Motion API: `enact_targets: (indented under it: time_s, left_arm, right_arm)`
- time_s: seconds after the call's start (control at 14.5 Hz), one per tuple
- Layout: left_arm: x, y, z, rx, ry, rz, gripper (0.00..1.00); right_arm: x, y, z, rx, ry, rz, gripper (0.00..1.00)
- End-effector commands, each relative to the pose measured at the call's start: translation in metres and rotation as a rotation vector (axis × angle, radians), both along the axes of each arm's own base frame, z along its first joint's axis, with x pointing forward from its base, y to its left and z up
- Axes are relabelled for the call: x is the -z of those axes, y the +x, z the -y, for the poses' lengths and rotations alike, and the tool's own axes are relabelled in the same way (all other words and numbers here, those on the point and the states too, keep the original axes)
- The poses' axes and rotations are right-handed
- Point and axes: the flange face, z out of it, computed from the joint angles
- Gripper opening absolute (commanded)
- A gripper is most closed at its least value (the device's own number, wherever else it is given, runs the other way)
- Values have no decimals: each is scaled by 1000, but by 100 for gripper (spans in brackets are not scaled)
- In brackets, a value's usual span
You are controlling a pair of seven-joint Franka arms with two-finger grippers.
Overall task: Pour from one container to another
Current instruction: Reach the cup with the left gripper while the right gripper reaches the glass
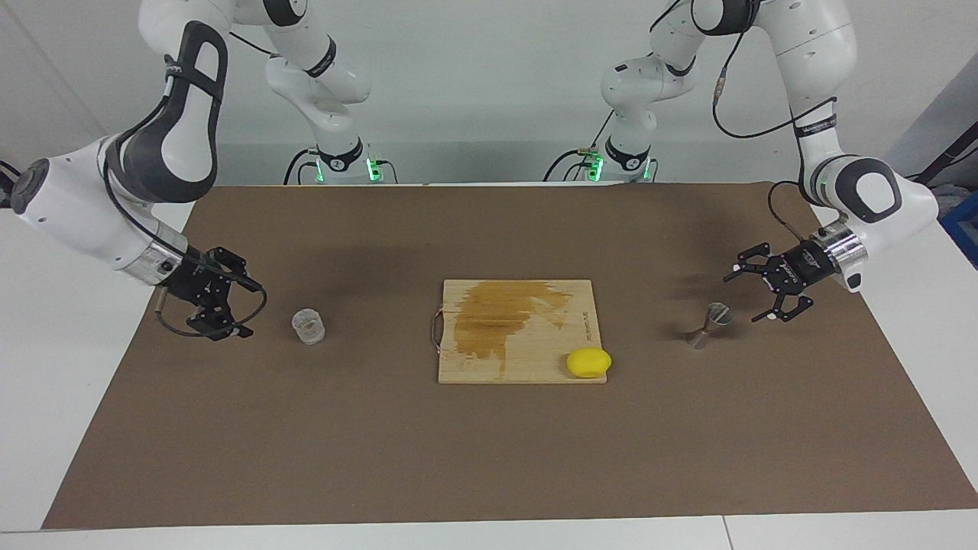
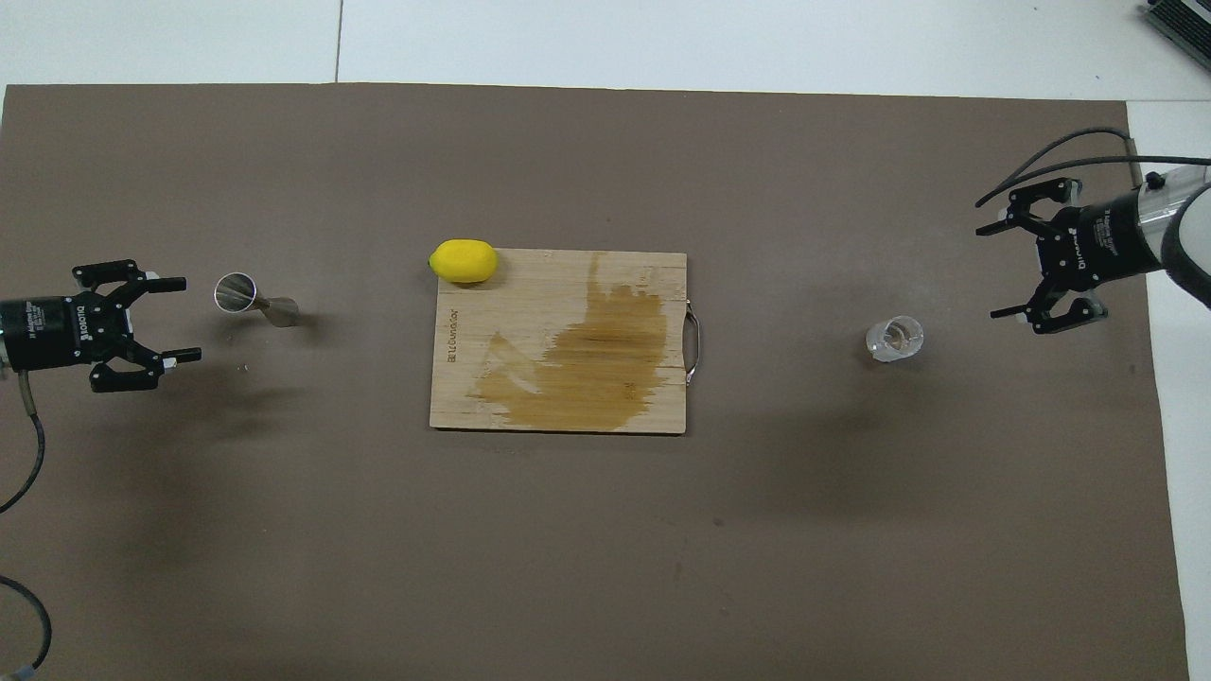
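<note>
The small clear glass cup (image 1: pixel 309 325) (image 2: pixel 894 338) stands on the brown mat toward the right arm's end of the table. My right gripper (image 1: pixel 248 312) (image 2: pixel 989 271) hangs open a short way from it, well above the mat, holding nothing. The silver hourglass-shaped jigger (image 1: pixel 709 324) (image 2: pixel 254 298) stands toward the left arm's end. My left gripper (image 1: pixel 743 298) (image 2: pixel 186 319) is open just beside the jigger, its fingers pointing at it, apart from it.
A wooden cutting board (image 1: pixel 535 363) (image 2: pixel 549 284) with a dark wet stain lies mid-table. A yellow lemon (image 1: pixel 588 362) (image 2: pixel 463 261) sits on its corner farthest from the robots, toward the left arm's end. The brown mat (image 1: pixel 489 451) covers most of the table.
</note>
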Motion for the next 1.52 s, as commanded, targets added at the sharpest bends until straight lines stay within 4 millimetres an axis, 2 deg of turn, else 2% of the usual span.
enact_targets:
  time_s: [0.0,0.21,0.41,0.48,0.69,0.9,0.97,1.1,1.31,1.45]
  left_arm:
    - [-16,11,0,-4,33,56,100]
    - [-12,14,-4,-28,67,61,100]
    - [-7,12,4,-23,62,55,100]
    - [-4,11,4,-22,63,59,100]
    - [2,10,16,34,69,106,100]
    - [7,10,32,53,40,135,100]
    - [10,8,36,73,37,156,100]
    - [13,6,40,99,34,182,100]
    - [17,3,45,112,33,188,100]
    - [20,2,56,133,21,208,100]
  right_arm:
    - [3,-12,3,9,24,16,99]
    - [15,-15,6,-16,63,28,100]
    - [35,-23,17,31,118,30,100]
    - [45,-30,27,57,137,31,100]
    - [68,-42,50,123,203,53,100]
    - [86,-49,59,101,237,56,100]
    - [97,-55,60,38,242,78,100]
    - [124,-66,69,24,265,68,100]
    - [150,-56,78,23,300,24,100]
    - [152,-50,76,44,327,34,100]
